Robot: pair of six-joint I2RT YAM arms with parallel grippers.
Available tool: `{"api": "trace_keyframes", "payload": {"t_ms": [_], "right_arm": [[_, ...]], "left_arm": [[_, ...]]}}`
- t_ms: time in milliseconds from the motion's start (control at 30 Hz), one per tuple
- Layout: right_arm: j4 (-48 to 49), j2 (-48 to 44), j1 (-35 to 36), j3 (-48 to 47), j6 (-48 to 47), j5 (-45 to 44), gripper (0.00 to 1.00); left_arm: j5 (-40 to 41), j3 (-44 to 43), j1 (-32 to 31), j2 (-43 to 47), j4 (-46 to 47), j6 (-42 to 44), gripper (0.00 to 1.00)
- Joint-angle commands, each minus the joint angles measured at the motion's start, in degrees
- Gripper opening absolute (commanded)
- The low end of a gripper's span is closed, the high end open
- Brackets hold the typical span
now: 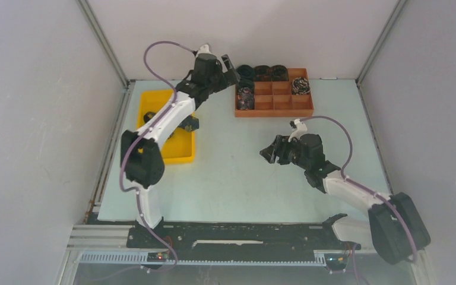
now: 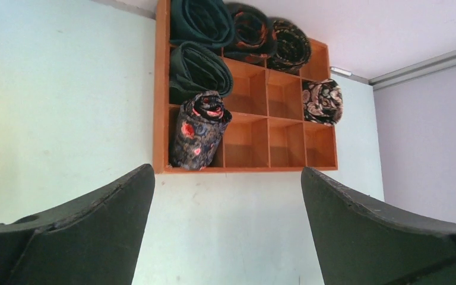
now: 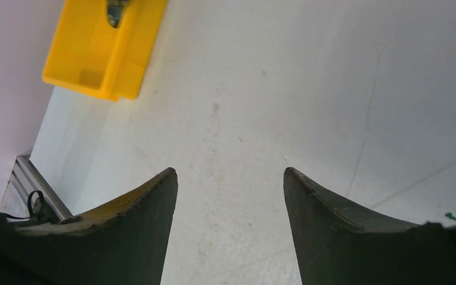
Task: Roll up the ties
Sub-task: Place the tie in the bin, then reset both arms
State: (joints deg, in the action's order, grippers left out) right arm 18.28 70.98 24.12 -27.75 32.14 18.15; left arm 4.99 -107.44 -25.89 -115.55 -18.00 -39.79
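**A:** Status check, nearest first. Right arm (image 1: pixel 347 187)?

**B:** It hangs over the bare middle of the tabletop (image 1: pixel 231 178), lower right of the top view. The right jaws stand apart, and its wrist view shows only tabletop between them. Moving, by my reading.

**A:** Next out, left side?

**B:** Yellow bin (image 1: pixel 181 155), left of centre. The left arm (image 1: pixel 166 116) crosses above it and hides most of the inside. A dark shape shows beside the arm. The right wrist view catches a patterned scrap (image 3: pixel 115 9) at the bin's edge, upper left of that frame. Probably a tie not yet rolled. Count unknown.

**A:** Left jaws?

**B:** Spread wide and empty. They sit just left of the orange organiser (image 2: pixel 160 89), by its back left corner.

**A:** Far end, then. Where are the ties (image 2: pixel 199 71)?

**B:** Six coils in the organiser, each in its own compartment.
- Front row: a floral coil (image 2: pixel 199 133) at the left, standing on end.
- Middle row: a dark one at the left and a pale-patterned one (image 2: pixel 322 102) at the right.
- Back row: three side by side, with the right-hand slot bare.

**A:** Progress?

**B:** About half the compartments are filled and the rest are empty. Nothing lies on the open tabletop. Judged well under way but not finished: whatever is in the bin is yet to be rolled and slotted.
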Motion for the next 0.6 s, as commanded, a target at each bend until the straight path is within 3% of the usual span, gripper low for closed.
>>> {"api": "trace_keyframes", "payload": {"t_ms": [0, 133, 333, 567], "right_arm": [[2.1, -10.4, 6.6, -0.5, -8.7, -13.2, 0.69], [2.8, -17.0, 12.8, -0.5, -16.7, -21.5, 0.71], [-1.2, -22.4, 13.5, -0.9, -19.1, -25.4, 0.73], [-4.3, -22.5, 14.4, -0.4, -21.7, -29.6, 0.74]], "left_arm": [[4.5, 6.5, -0.2, 15.2, -2.1, 7.2, 1.0], [6.8, 17.2, -0.2, 26.6, -2.7, 10.3, 1.0], [11.5, 31.9, -0.2, 44.1, -4.8, 14.5, 1.0], [17.5, 46.8, -0.2, 66.3, -13.7, 17.3, 1.0]]}}
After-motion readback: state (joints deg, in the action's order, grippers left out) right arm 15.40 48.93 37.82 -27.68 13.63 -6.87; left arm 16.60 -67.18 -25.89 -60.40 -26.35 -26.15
